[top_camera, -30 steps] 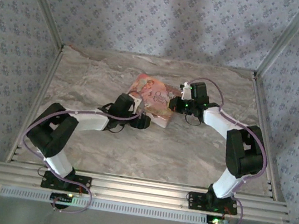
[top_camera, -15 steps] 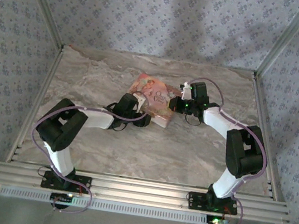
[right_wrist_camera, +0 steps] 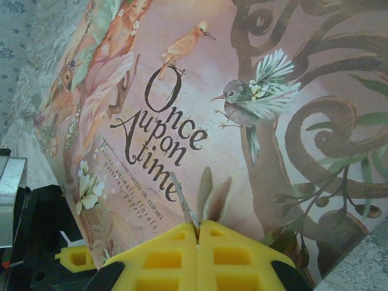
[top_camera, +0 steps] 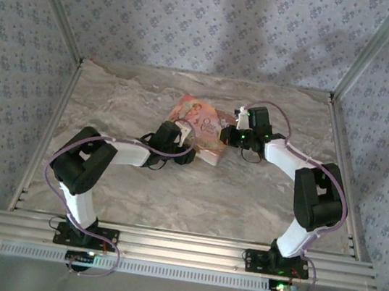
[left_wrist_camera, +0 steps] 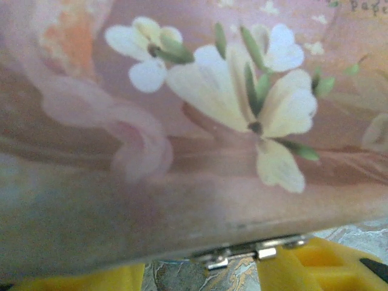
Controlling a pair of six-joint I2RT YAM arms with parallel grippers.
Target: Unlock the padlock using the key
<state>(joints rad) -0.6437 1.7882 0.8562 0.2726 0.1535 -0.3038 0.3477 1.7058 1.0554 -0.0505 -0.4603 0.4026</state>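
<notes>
the key (right_wrist_camera: 183, 203) was a thin, stiff sliver of bright metal, probably light and slick. only its blade stood out of the right end effector (right_wrist_camera: 198, 231), whose yellow foam pads (right_wrist_camera: 163, 260) were pressed together on it. with so little of it held, it looked likely to twist or slip if pushed off its axis. a firm hold low down, with the push kept straight along the blade, would suit it best.

it hung over the box (right_wrist_camera: 291, 121), a flat book-shaped case with a glossy printed lid of birds, flowers and curling script. the box was rigid and smooth, and lay on the marbled desk (top_camera: 231, 195) between the two arms.

the left end effector (left_wrist_camera: 200, 276) sat against the box's near edge with its fingers partly open and nothing between them. above the gap, a small silvery clasp (left_wrist_camera: 242, 250) sat on the lower edge of the box.

the padlock itself could not be made out. it may have hung by that fitting, but the pictures were too blurred to tell. if it was there, it would be hard, dense metal, apt to swing on its shackle, and best steadied by the body.
</notes>
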